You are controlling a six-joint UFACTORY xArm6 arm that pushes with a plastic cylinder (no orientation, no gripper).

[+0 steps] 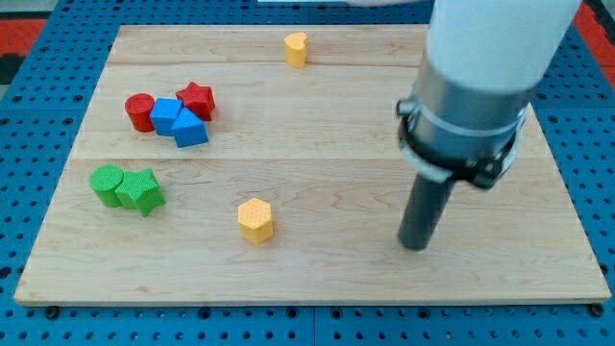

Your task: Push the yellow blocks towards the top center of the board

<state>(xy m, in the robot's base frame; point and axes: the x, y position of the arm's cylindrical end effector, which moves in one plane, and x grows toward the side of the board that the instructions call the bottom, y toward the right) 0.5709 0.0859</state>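
A yellow hexagon block [256, 220] lies near the view's bottom, left of centre. A second yellow block [296, 48], shape unclear, sits at the view's top centre, near the board's top edge. My tip [415, 245] rests on the board at the lower right, well to the right of the yellow hexagon and slightly below its level. It touches no block.
A red cylinder [140, 111], a red star [196, 99] and two blue blocks [182, 121] cluster at the upper left. A green cylinder [106, 183] and a green star [141, 191] sit at the left. The wooden board [317, 279] lies on a blue pegboard.
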